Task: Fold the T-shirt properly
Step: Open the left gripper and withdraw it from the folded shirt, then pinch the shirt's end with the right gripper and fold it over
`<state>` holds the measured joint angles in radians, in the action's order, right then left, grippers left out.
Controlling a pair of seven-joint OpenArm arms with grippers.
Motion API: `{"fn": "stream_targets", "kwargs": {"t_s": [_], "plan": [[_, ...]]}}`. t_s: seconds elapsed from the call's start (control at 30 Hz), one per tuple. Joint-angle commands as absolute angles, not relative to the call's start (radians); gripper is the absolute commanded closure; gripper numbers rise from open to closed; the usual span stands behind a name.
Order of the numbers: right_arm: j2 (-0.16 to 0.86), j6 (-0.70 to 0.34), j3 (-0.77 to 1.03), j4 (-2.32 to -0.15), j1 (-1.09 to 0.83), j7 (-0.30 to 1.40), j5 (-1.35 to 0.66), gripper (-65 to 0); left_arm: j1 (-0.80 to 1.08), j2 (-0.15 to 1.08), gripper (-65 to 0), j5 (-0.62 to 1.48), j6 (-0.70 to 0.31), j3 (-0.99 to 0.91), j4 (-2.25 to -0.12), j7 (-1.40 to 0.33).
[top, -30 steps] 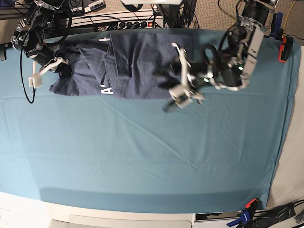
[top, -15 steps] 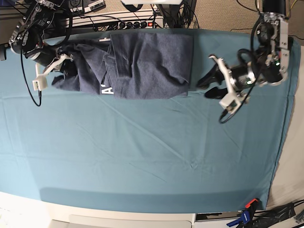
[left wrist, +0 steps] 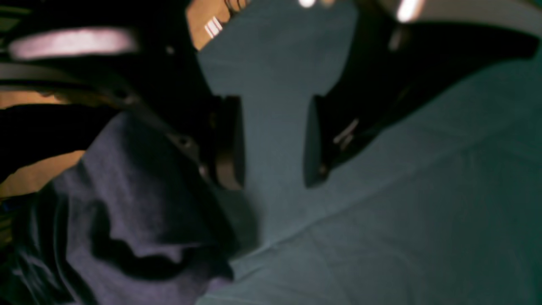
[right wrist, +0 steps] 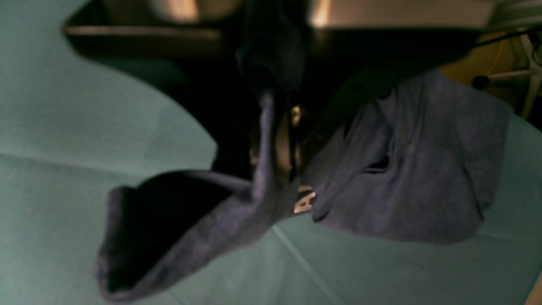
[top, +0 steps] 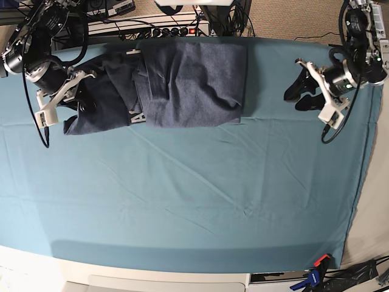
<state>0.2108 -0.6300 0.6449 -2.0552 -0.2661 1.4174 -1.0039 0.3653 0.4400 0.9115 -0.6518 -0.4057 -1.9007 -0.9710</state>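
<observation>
Here the bunched T-shirt (top: 182, 82) hangs pinched in the right jaws; left jaws gape empty.

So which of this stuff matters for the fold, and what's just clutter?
Job:
- T-shirt, half folded
- right gripper, fingers shut on the T-shirt's edge
- left gripper, fingers open and holding nothing

Lying about:
- teal table cloth
- power strip
- clamp
</observation>
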Motion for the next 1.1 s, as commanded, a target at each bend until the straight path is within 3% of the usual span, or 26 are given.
{"fn": "stream_targets", "kwargs": {"t_s": [0.0,0.4,0.67,1.07], "plan": [[0.22,-0.636,0.649,-2.077,-0.27,1.396,-1.032,0.0,0.366,0.451,-24.9,0.943,-0.655,-0.416,-1.917,-0.952],[0.064,-0.659,0.632,-2.101,-0.318,1.396,-1.136,0.0,0.369,0.449,-24.9,0.943,-0.655,-0.416,-1.917,-0.952],[0.018,-0.687,0.43,-2.101,-0.318,1.396,-1.124,0.0,0.369,0.449,-24.9,0.943,-0.655,-0.416,-1.917,-0.953],[-0.025,-0.677,0.144,-2.101,-0.313,1.245,-0.865,0.0,0.369,0.449,-24.9,0.943,-0.655,-0.416,-1.917,-0.953]]}}
